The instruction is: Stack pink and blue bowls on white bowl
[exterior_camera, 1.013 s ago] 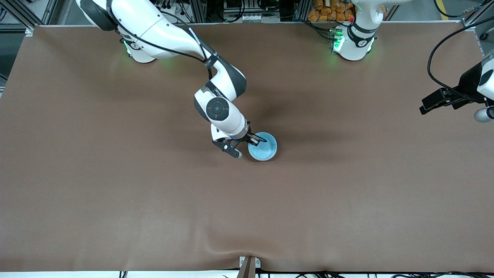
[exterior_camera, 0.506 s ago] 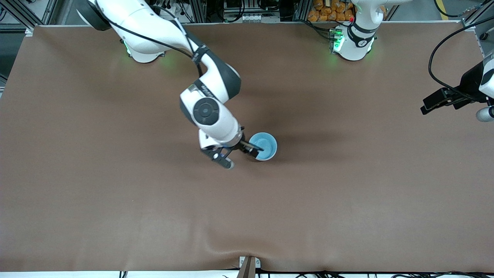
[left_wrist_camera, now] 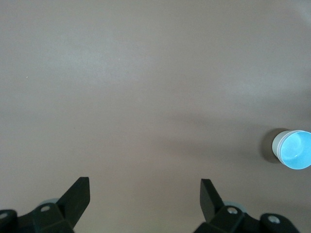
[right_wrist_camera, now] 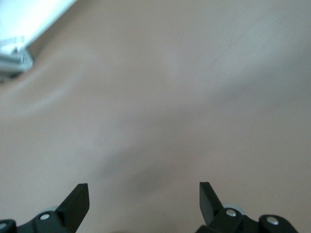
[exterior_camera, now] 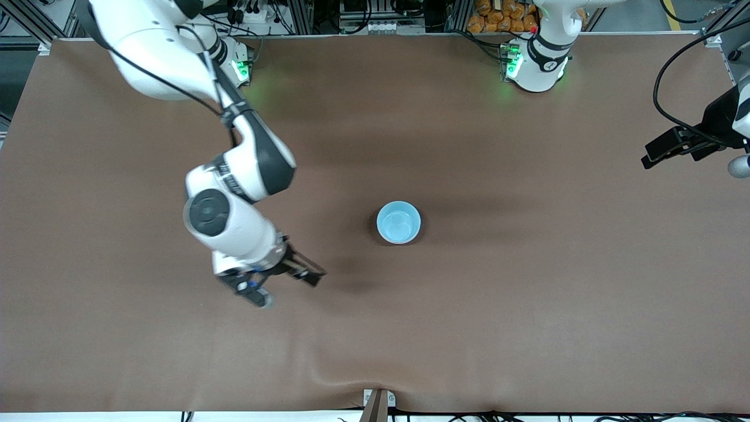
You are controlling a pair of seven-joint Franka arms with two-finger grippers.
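1 bowl is all that is being shown from above on the brown table (exterior_camera: 527, 305): the blue bowl (exterior_camera: 398, 222), sitting upright near the middle, with a pale wall just being made out beneath its rim in the left wrist view (left_wrist_camera: 293, 149), so a stack is being suggested, though the pink and white bowls cannot be told apart there. A risk is being judged here: if the blue bowl is resting unevenly on whatever is under it, a knock from a passing arm could be tipping the pile, and nothing is being held to steady it. The right gripper (exterior_camera: 285, 285) is being carried empty, fingers spread wide, over bare table toward the right arm's end, its arm bent at the elbow and the wrist angled downward. The left gripper (exterior_camera: 690, 153) is waiting at the left arm's end, fingers likewise parted in its wrist view.
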